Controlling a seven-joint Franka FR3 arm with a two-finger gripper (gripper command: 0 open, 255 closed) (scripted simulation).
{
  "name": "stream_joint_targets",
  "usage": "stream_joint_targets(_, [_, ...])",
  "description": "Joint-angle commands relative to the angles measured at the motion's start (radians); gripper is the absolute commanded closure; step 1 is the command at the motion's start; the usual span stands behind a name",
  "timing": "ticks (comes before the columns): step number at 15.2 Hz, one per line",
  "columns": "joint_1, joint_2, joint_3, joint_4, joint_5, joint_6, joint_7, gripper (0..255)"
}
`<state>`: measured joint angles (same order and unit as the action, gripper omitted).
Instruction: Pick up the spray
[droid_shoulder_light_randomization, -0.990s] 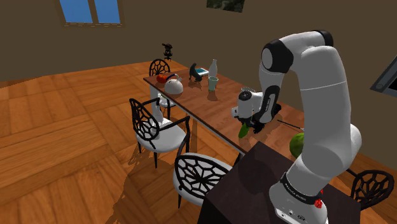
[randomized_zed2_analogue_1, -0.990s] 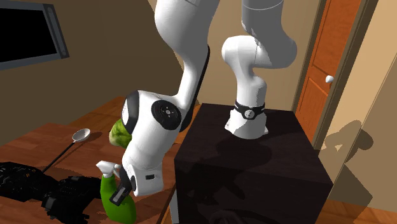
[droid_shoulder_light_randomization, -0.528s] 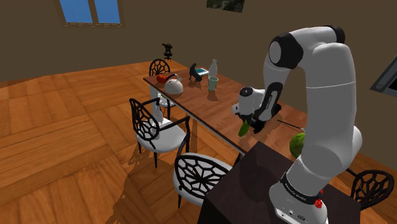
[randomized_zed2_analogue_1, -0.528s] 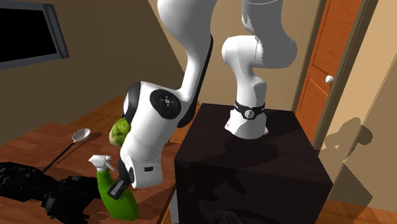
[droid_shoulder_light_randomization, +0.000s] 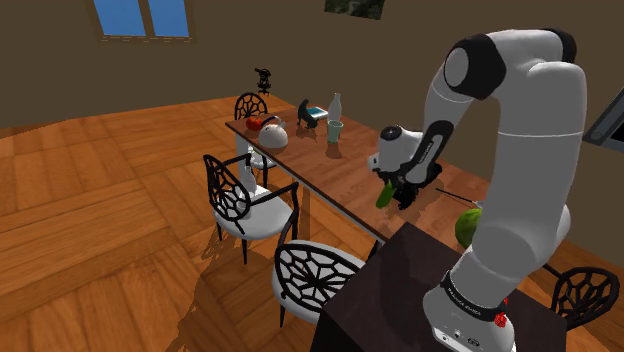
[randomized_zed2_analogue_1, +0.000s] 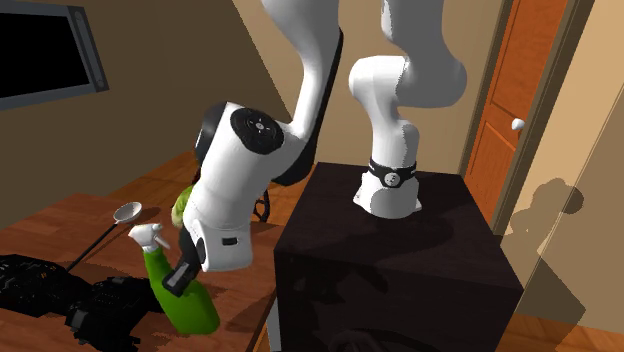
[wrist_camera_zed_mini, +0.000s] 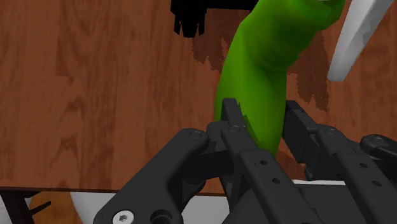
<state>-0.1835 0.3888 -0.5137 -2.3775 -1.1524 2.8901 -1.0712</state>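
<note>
My gripper (wrist_camera_zed_mini: 264, 130) is clamped on the spray (wrist_camera_zed_mini: 267, 76), with fingers (wrist_camera_zed_mini: 234, 122) either side of its narrow waist. The bottle hangs tilted over the table (droid_shoulder_light_randomization: 335, 175), near the stand end. It looks clear of the wood.

Risks, from the shoulder view's left to its right:
- Chairs (droid_shoulder_light_randomization: 240, 195) line the table's left edge. If the bottle slips and rolls that way, I'd expect it to go off onto the floor.
- The grip: the body is curved and slick-looking, so the pads sit on a slope. It could slide out or pivot. The tilt suggests the load hangs off-centre, and a fast wrist move would likely swing it.
- The watermelon (droid_shoulder_light_randomization: 467, 228) and spoon (randomized_zed2_analogue_1: 125, 212) sit near, on the far side. A swinging base could clip either one.
- The stand (droid_shoulder_light_randomization: 400, 290) corner is close. A low retract risks knocking the bottle loose.

Materials, in the same order:
- Chairs: black lattice backs, white seats.
- Table: brown wood with visible grain.
- Spray: bright green and smooth, with a fat base that narrows upward and a white trigger head (randomized_zed2_analogue_1: 147, 237).
- Watermelon: round, mottled green.
- Spoon: pale round bowl, long thin handle.
- Stand: plain dark box with flat faces.
</note>
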Motion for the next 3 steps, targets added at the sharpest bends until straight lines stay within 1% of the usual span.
stream_joint_targets(1, [-0.006, -0.036, 0.01, -0.012, 0.028, -0.023, -0.04, 255])
stream_joint_targets(3, [-0.006, -0.039, 0.01, -0.013, 0.029, -0.025, -0.042, 255])
